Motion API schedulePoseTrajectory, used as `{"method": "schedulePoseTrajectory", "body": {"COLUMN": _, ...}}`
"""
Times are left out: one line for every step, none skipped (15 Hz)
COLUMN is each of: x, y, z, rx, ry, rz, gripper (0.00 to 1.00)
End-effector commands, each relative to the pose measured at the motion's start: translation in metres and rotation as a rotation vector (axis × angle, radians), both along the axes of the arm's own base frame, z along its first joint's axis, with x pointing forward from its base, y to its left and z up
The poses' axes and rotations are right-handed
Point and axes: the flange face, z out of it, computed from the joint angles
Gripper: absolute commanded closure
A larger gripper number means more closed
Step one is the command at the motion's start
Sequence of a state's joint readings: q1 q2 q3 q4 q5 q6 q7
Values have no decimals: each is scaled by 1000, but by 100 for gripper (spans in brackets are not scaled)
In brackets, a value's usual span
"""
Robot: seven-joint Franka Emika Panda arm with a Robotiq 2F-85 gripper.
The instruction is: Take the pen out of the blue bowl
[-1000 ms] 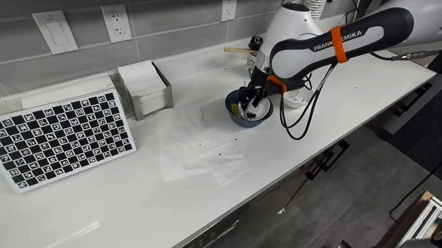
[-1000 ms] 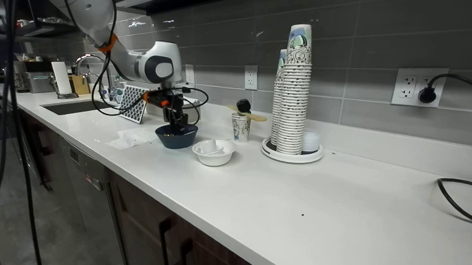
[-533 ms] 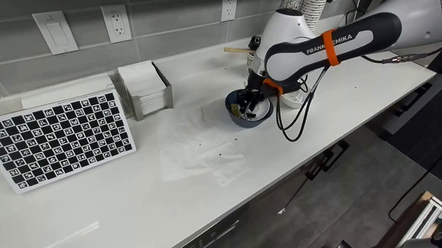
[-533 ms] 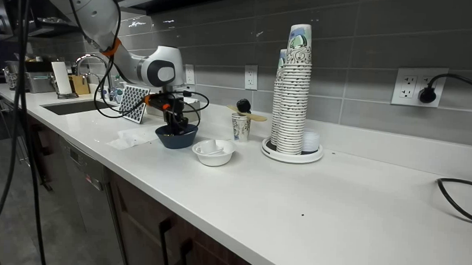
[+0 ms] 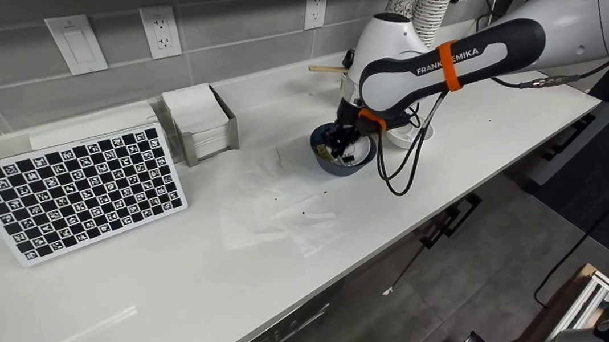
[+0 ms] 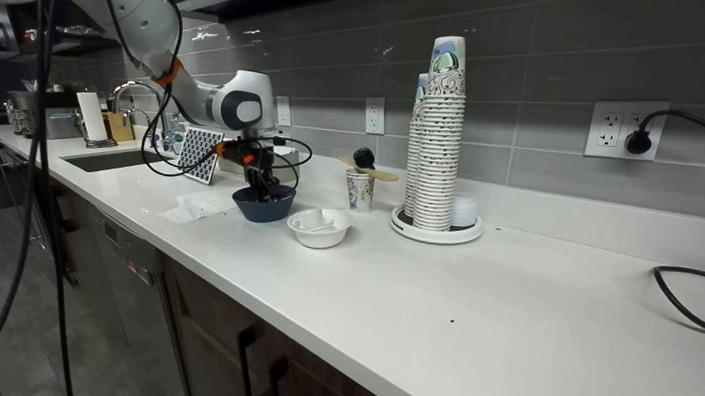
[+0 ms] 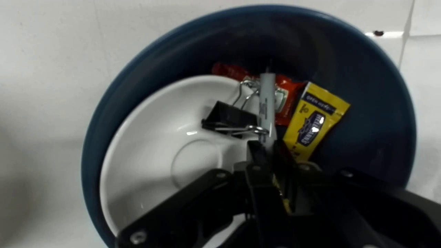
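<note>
Reaches down into the blue bowl (image 7: 386, 103) with the hand (image 7: 271, 150) narrow, and grips the pen (image 7: 267, 100) by its nearer end. Runs from there up the wrist view, just right of centre, over a red packet (image 7: 286, 112) and left of a yellow packet (image 7: 315, 120) (under or against a wire of the black binder clip (image 7: 229, 117); cannot tell which). Stoops, in an exterior view, over the table (image 6: 372, 283) left of centre.
</note>
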State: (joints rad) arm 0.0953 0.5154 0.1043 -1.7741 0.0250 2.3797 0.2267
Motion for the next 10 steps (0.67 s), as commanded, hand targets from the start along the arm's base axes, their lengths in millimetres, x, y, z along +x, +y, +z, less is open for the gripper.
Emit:
{"method": "schedulePoseTrajectory", "body": {"x": 3, "y": 2, "z": 20, "rx": 29, "ry": -16, "rz": 4, "gripper": 97}}
{"method": "schedulePoseTrajectory", "body": {"x": -1, "y": 2, "z": 33, "rx": 30, "ry": -34, "rz": 6, "gripper": 97}}
{"method": "schedulePoseTrajectory", "body": {"x": -7, "y": 4, "z": 48, "rx": 39, "ry": -48, "rz": 14, "gripper": 97}}
{"method": "schedulePoseTrajectory", "body": {"x": -13, "y": 6, "z": 61, "rx": 49, "ry": -57, "rz": 21, "gripper": 97}}
{"method": "schedulePoseTrajectory", "body": {"x": -17, "y": 10, "z": 73, "rx": 65, "ry": -64, "rz": 29, "gripper": 97}}
{"method": "schedulePoseTrajectory", "body": {"x": -23, "y": 17, "z": 86, "rx": 83, "ry": -77, "rz": 50, "gripper": 97}}
{"method": "schedulePoseTrajectory", "body": {"x": -26, "y": 26, "z": 95, "rx": 105, "ry": -87, "rz": 84, "gripper": 97}}
{"method": "schedulePoseTrajectory", "body": {"x": -29, "y": 36, "z": 105, "rx": 118, "ry": -91, "rz": 109, "gripper": 97}}
{"method": "schedulePoseTrajectory", "body": {"x": -33, "y": 48, "z": 111, "rx": 131, "ry": -85, "rz": 147, "gripper": 97}}
{"method": "schedulePoseTrajectory", "body": {"x": -36, "y": 62, "z": 111, "rx": 125, "ry": -73, "rz": 189, "gripper": 97}}
